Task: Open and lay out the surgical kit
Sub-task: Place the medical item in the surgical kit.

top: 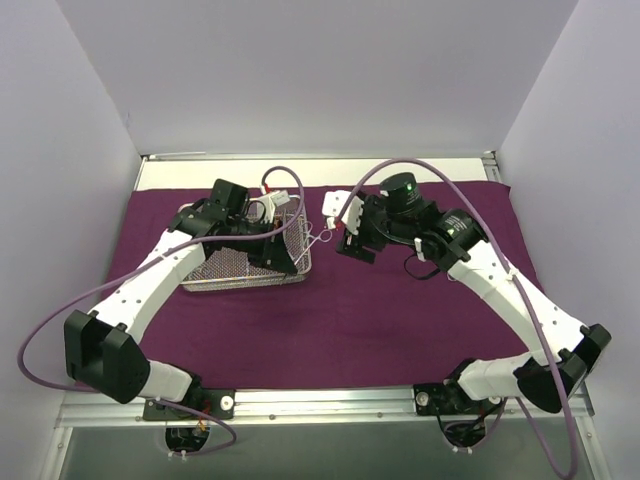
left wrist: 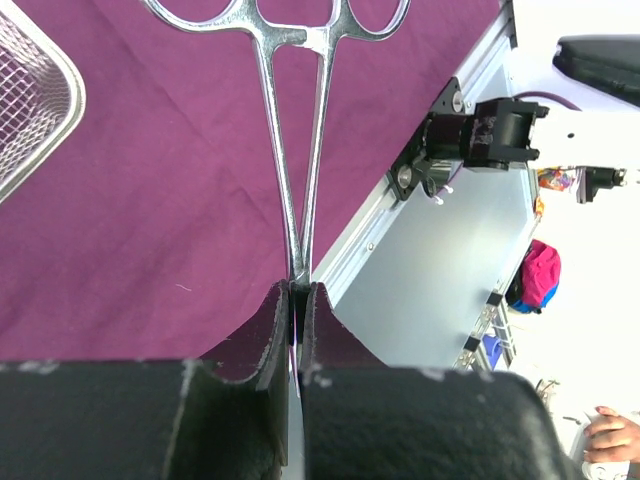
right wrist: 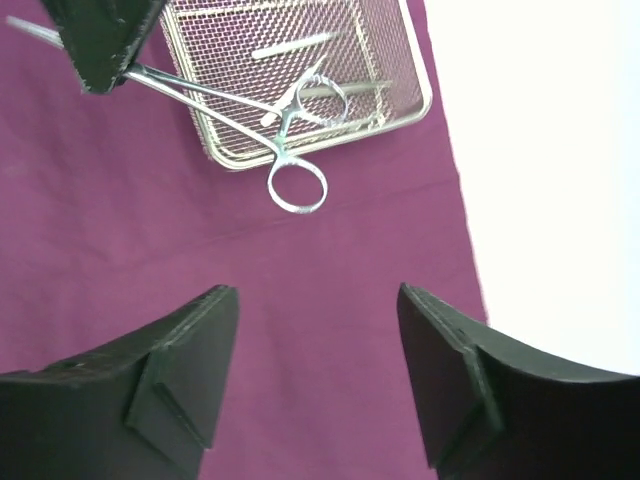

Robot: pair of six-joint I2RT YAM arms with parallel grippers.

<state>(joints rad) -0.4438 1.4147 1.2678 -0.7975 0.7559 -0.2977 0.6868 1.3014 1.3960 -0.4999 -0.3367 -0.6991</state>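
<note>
Top view: dark purple cloth wrap [top: 350, 330] lies spread flat on the tabletop [top: 200, 172], with the rectangular silver wire-mesh tray [top: 245, 287] on its left part. Left claw [top: 288, 243] is at the tray's right edge. The ring handles of the silver scissor-handled forceps [top: 318, 237] project toward the right claw [top: 352, 238]. Left wrist view: left claw [left wrist: 297, 300] is clenched on the forceps [left wrist: 295, 160] hinge. Right wrist view: right claw [right wrist: 318, 380] is released, grasping nothing, over the cloth. Slim silver tweezers [right wrist: 290, 45] lie in the tray [right wrist: 425, 95].
</note>
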